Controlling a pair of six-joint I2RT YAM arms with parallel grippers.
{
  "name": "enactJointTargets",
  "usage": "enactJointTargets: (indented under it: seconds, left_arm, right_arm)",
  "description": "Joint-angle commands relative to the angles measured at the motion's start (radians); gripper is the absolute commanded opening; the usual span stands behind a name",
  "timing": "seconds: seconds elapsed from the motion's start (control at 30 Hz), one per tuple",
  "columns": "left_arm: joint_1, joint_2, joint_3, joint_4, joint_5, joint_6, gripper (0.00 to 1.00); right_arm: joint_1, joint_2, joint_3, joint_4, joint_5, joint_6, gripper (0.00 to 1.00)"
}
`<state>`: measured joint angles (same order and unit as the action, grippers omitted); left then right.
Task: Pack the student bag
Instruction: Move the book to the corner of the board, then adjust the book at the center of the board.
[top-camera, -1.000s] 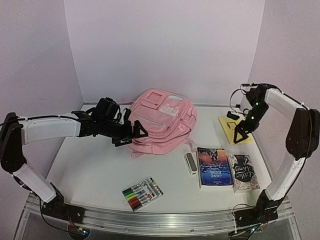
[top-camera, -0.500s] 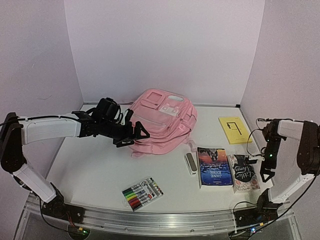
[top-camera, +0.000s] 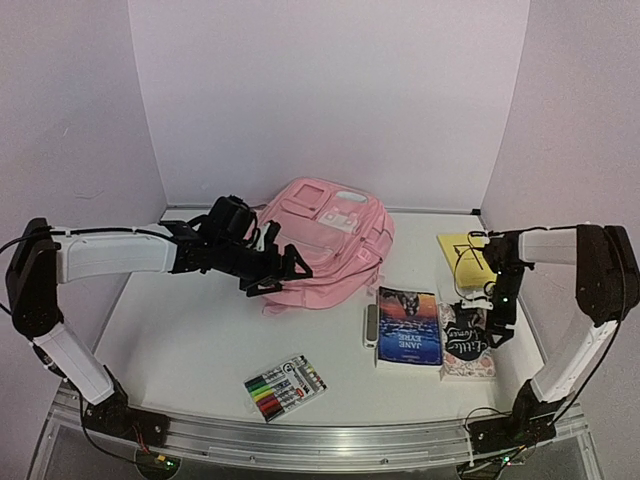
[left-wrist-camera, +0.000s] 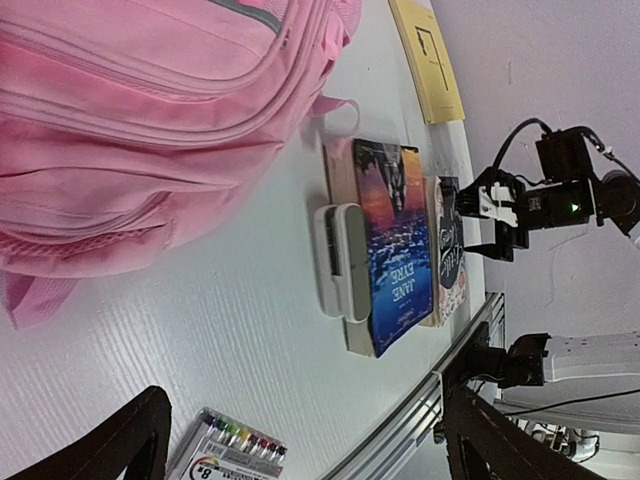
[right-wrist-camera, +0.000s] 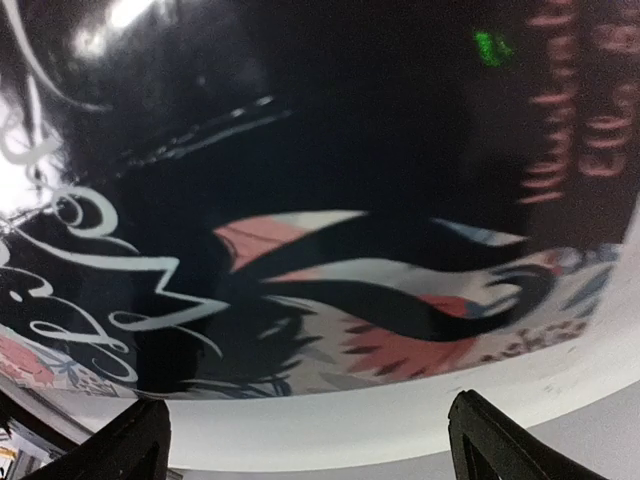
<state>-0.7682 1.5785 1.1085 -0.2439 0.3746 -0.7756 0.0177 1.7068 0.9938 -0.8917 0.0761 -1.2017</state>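
The student bag (top-camera: 325, 245) is a pink backpack lying flat at the back middle of the table, also filling the upper left of the left wrist view (left-wrist-camera: 150, 120). My left gripper (top-camera: 285, 272) hovers open at the bag's near left edge with nothing between its fingers (left-wrist-camera: 310, 445). My right gripper (top-camera: 490, 325) is open and pressed low over a dark floral book (top-camera: 466, 345), whose cover (right-wrist-camera: 300, 200) fills the right wrist view between the jaws (right-wrist-camera: 310, 440). Next to it lie a blue book (top-camera: 408, 325) and a white case (top-camera: 371, 325).
A yellow notebook (top-camera: 463, 255) lies at the back right, behind my right arm. A pack of coloured markers (top-camera: 285, 387) sits near the front edge, left of centre. The metal rail (top-camera: 330, 440) runs along the table's front. Walls close in on three sides.
My right arm swung from above the yellow notebook down onto the dark floral book. Both books and the white case slid left. My left gripper edged right along the bag.
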Motion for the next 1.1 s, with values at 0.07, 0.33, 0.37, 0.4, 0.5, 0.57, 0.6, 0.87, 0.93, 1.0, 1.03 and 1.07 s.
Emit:
enactJointTargets:
  seconds: [0.07,0.33,0.37,0.4,0.5,0.57,0.6,0.87,0.93,1.0,1.03,1.07]
  left_arm:
    - [-0.080,0.166,0.177,0.020,0.048,0.025,0.91]
    - [-0.172,0.331,0.313,0.053,0.109,0.036,0.82]
    - [-0.179,0.336,0.308,0.066,0.115,0.033,0.81]
    - [-0.187,0.337,0.300,0.079,0.123,0.032,0.80]
    - [-0.217,0.336,0.291,0.081,0.145,0.072,0.79]
    - [-0.246,0.346,0.304,0.024,0.144,0.111,0.77]
    - [-0.257,0.356,0.311,-0.005,0.147,0.126,0.75]
    - [-0.274,0.365,0.227,0.060,0.211,0.063,0.67]
    - [-0.275,0.384,0.212,0.086,0.220,0.026,0.66]
    - [-0.275,0.405,0.183,0.155,0.235,-0.036,0.64]
    - [-0.275,0.416,0.168,0.200,0.241,-0.070,0.63]
    - [-0.275,0.427,0.159,0.238,0.246,-0.096,0.63]
  right_arm:
    - [0.105,0.023,0.142,-0.052,-0.294,0.244,0.96]
    - [0.112,-0.005,0.399,-0.209,-0.531,0.460,0.98]
    - [0.119,0.015,0.429,-0.215,-0.565,0.495,0.98]
    - [0.127,0.037,0.458,-0.213,-0.592,0.531,0.97]
    - [0.151,0.103,0.498,-0.156,-0.674,0.662,0.97]
    - [0.163,0.153,0.521,-0.103,-0.701,0.736,0.97]
    - [0.168,0.178,0.535,-0.081,-0.707,0.770,0.97]
    - [0.206,0.350,0.632,-0.009,-0.703,0.830,0.97]
    - [0.212,0.357,0.621,-0.009,-0.695,0.831,0.97]
    - [0.213,0.343,0.595,-0.010,-0.679,0.832,0.97]
    - [0.213,0.331,0.577,-0.015,-0.671,0.834,0.97]
    - [0.213,0.315,0.557,-0.025,-0.670,0.832,0.97]
